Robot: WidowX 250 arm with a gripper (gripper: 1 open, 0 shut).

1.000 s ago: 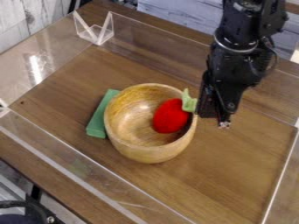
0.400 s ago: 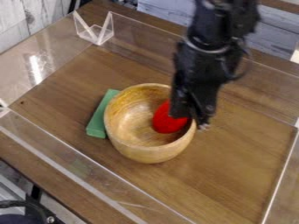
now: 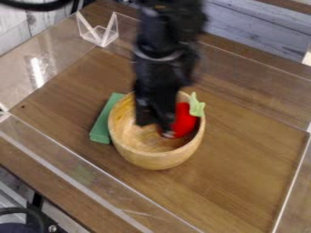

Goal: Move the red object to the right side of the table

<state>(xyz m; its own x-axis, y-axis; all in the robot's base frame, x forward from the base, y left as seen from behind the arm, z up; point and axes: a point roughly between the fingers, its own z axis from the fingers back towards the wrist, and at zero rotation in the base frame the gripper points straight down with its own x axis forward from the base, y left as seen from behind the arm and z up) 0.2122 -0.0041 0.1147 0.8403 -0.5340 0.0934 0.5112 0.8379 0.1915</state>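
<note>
The red object (image 3: 185, 119), a small toy fruit with a green stem, lies inside the wooden bowl (image 3: 131, 151) towards its right wall. My gripper (image 3: 165, 131) hangs over the bowl's middle, its tip down inside the rim just left of the fruit and covering part of it. The fingers look shut with nothing between them; motion blur hides whether they touch the fruit. The bowl stands on the brown wood-grain table (image 3: 249, 173), left of centre.
A thick green block (image 3: 100, 128) sticks out from under the bowl's left side. Clear acrylic walls (image 3: 73, 177) border the tabletop, and a small clear stand (image 3: 97, 30) sits at the back left. Bare wood spreads to the right of the bowl.
The arm has swung left, from beside the bowl's right rim to over its middle, and the tip now reaches down into the bowl. The red object has stayed in place.
</note>
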